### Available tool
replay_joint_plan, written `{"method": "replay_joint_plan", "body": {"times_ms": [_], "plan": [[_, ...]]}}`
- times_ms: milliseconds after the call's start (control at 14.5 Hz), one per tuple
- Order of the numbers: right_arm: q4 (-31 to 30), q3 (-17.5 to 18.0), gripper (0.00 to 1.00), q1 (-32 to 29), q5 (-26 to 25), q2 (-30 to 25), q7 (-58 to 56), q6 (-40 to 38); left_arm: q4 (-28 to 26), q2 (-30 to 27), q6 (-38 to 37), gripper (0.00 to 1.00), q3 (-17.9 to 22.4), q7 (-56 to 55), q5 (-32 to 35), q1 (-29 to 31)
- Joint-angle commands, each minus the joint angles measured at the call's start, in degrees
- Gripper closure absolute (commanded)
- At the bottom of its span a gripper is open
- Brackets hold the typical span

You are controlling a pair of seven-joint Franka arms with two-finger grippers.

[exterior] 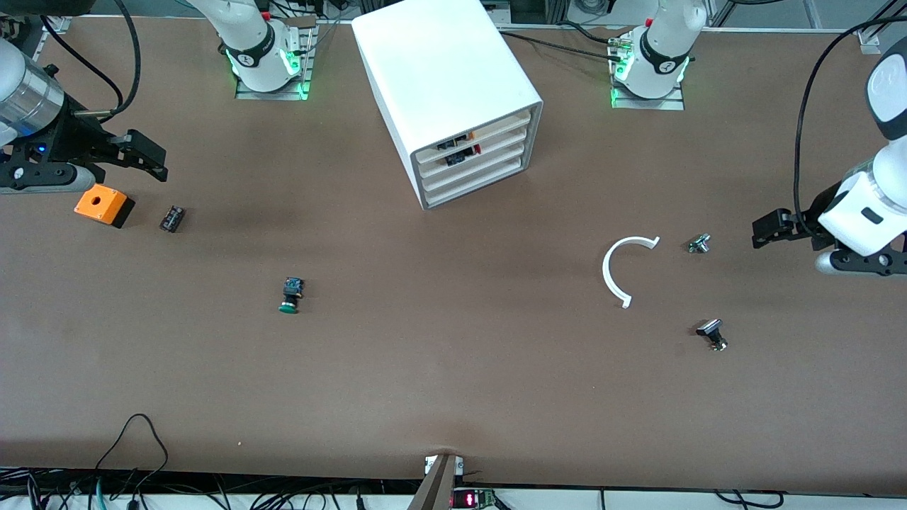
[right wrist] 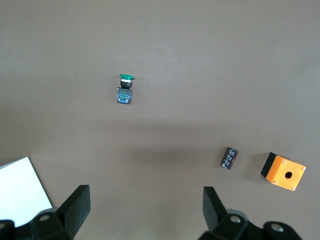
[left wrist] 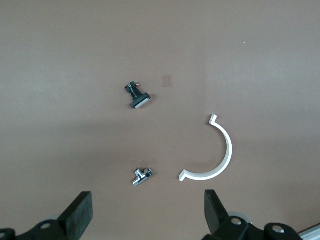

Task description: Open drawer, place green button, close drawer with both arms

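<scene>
The button (exterior: pixel 290 295) lies on its side on the bare table (exterior: pixel 453 382), green cap toward the front camera, nearer that camera than the cabinet (exterior: pixel 453 99), whose drawer (exterior: pixel 473 172) is shut. Right pincer (exterior: pixel 145 156), spread and holding nothing, hangs above the orange box (exterior: pixel 103 205), well apart from the button. Left pincer (exterior: pixel 769 230), likewise spread, hangs at the left arm's end, beside a small metal part (exterior: pixel 699 244).

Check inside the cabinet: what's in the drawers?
All four drawers of the white cabinet are shut. Black-and-red parts show in the top two drawers. The third drawer and the bottom one show only white fronts; their insides are hidden.
</scene>
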Motion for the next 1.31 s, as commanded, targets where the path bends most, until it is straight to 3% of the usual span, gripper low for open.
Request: {"method": "replay_joint_plan", "body": {"times_ms": [0,138,276,346,622,899,1244], "plan": [[0.9,0.2,0.00,0.3,-0.6,-0.8,4.7,-1.9,-7.4,-6.3,0.5,0.02,-0.7,-0.3,-0.5,0.5],[2.0,0.1,0.00,0.3,-0.7,-0.5,5.9,-2.1,-11.6,-10.0,1.0,0.02,-1.9,-0.4,-0.5,0.0],[1.8,-0.1,0.00,0.0,-0.5,0.0,6.5,-2.2,-14.7,-14.8,-3.6,0.02,-5.6,-0.9,-1.3,0.0],[1.6,-0.3,0.00,-0.1,-0.7,0.2,5.6,-2.2,-14.5,-16.1,-6.2,0.02,-8.3,-1.1,-1.3,0.5],[1.5,-0.3,0.00,0.0,-0.9,0.7,5.5,-3.9,-11.0,-15.8,-6.6,0.02,-8.5,-0.2,-1.2,2.9],[1.7,-0.2,0.00,0.0,-0.2,1.7,4.1,-3.9,-9.6,-10.1,-6.3,0.01,-8.9,-0.2,-4.3,3.2],[1.9,-0.2,0.00,0.0,0.1,4.3,3.9,-2.9,-6.2,-3.1,-6.7,0.01,-9.2,-0.2,-15.7,2.7]]}}
